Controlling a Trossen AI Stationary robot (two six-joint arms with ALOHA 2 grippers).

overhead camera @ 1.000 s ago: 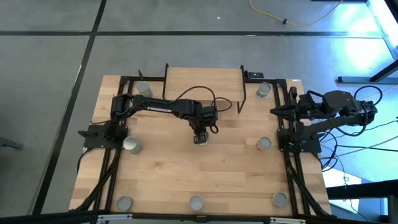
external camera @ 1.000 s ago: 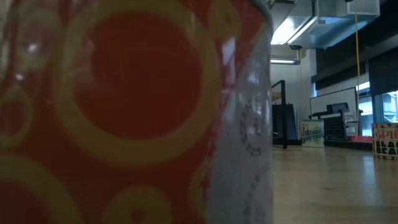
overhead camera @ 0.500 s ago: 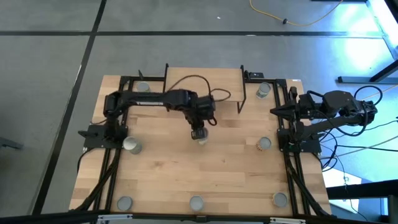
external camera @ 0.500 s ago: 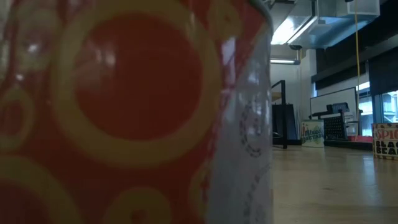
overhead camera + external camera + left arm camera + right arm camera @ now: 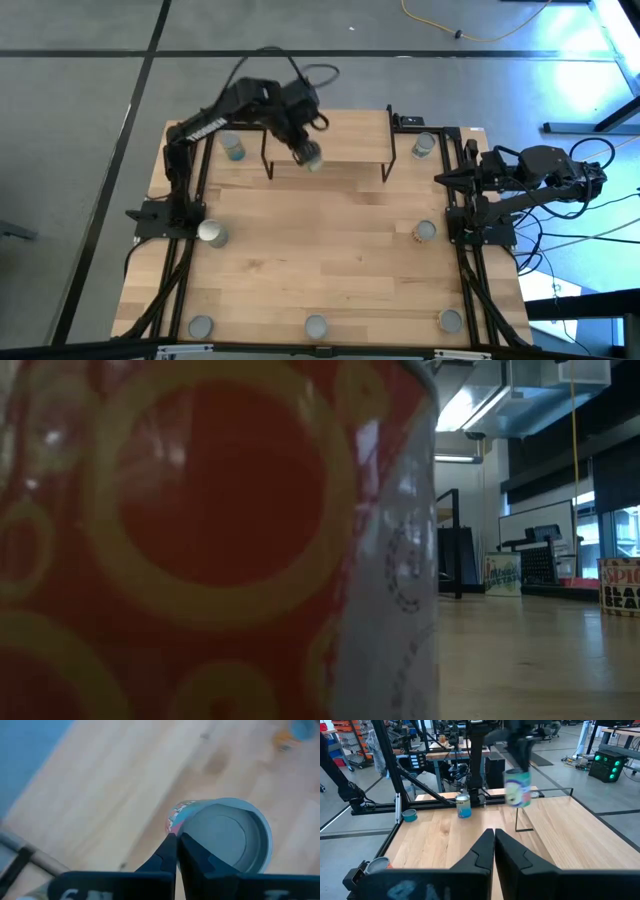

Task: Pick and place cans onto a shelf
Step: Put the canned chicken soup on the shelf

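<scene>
My left gripper (image 5: pixel 304 149) is raised over the near edge of the shelf (image 5: pixel 345 128) and is shut on a can (image 5: pixel 312 157) with a silver top and a teal and pink label. The right wrist view shows this can (image 5: pixel 518 787) hanging in the air above the shelf (image 5: pixel 560 820). My right gripper (image 5: pixel 442 180) waits shut at the table's right edge. Other cans stand upright on the table: two at the back (image 5: pixel 232 147) (image 5: pixel 423 145), two at mid-depth (image 5: pixel 212 233) (image 5: pixel 425 232), and three along the near edge. My left gripper pinches the can's top rim (image 5: pixel 181 815) between its two fingers. One finger (image 5: pixel 202 860) lies over the lid and the other (image 5: pixel 162 855) is outside against the side wall. The fingers come from above, slanting down. The can hangs below them, lifted clear.
An orange-and-red can (image 5: pixel 200 540) stands right in front of the low camera and blocks most of that view. Black frame rails (image 5: pixel 190 200) run along the table's left and right edges. Bare wood (image 5: pixel 320 250) lies between the shelf and the near row of cans.
My left gripper has risen from the table's middle and gone toward the far edge and a little to the left. It carries the can, which has left the tabletop and now hangs above the shelf's near edge.
</scene>
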